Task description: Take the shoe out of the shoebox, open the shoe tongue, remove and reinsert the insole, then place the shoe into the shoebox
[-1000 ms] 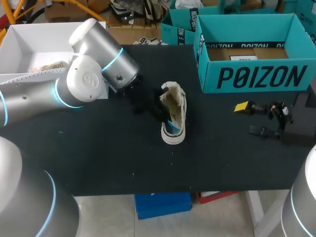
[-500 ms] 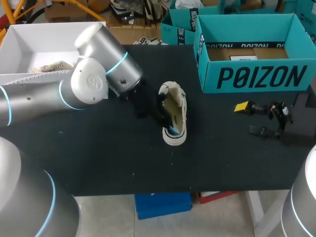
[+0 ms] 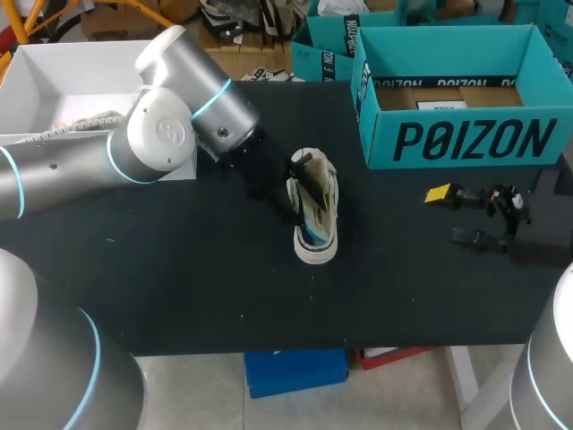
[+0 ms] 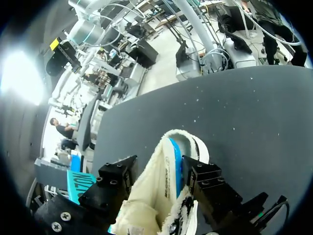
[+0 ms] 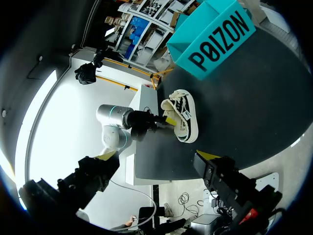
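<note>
One step is confirmed complete: the white low-top shoe with cream fleece lining (image 3: 315, 219) is out of the open teal cardboard shoebox (image 3: 466, 139). It stands on the black table (image 3: 179, 296), approx. mid-table, heel toward the near edge. The shoebox sits at the far right, well apart from the shoe. Its interior shows only a brown cardboard floor w/ a white label.

Status of end effectors:
- Left end effector (image 4: 159, 171): reaches in from the left to the shoe's opening. In the left wrist view both black fingers (image 4: 115, 183) press on the shoe from two sides, i.e. it grips the shoe at the collar.
- Right end effector (image 5: 156, 159): fingers spread wide, nothing between them. It hovers over the table's right side, near the shoebox front and well apart from the shoe.

A blue strip (image 4: 175, 164), probably the insole edge, shows inside the shoe beside one finger, so the insole appears to be in the shoe.

Assessment: work is in the tongue/insole phase. The opening looks spread, but whether the tongue is fully folded back cannot be determined. Nor can it be determined whether the insole has yet to come out or is already reinserted.

Remaining, min.: return the shoe to the shoebox. Remaining, max.: finish tongue opening, insole removal, reinsertion, then return.
</note>
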### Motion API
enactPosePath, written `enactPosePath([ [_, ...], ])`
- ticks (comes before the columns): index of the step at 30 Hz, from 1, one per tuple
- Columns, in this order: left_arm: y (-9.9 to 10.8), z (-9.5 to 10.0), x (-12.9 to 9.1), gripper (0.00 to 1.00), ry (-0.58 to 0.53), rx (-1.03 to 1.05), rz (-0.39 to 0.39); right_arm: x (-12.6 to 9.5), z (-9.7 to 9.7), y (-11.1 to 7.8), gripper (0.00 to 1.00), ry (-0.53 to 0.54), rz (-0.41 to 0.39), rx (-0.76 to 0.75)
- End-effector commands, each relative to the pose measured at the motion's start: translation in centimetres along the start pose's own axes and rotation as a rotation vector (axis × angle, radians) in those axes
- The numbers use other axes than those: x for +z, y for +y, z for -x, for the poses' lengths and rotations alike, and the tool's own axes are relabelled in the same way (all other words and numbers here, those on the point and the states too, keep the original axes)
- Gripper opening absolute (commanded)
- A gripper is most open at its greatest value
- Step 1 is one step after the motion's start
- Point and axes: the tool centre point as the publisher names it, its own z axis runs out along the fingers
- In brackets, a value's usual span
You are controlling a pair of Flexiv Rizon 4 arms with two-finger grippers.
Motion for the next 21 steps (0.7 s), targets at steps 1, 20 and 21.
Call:
enactPosePath([
  [1, -1.4, 0.1, -2.3, 1.00, 0.005, 0.014, 0.014, 0.0, 0.0, 0.0, 1.00, 0.000, 0.000, 0.001],
  [20, -1.3, -0.5, -0.8, 0.00, 0.297, 0.077, 0.003, 0.0, 0.0, 0.0, 1.00, 0.000, 0.000, 0.001],
  [21, -1.3, -0.5, -0.6, 0.00, 0.314, 0.079, 0.004, 0.0, 0.0, 0.0, 1.00, 0.000, 0.000, 0.001],
])
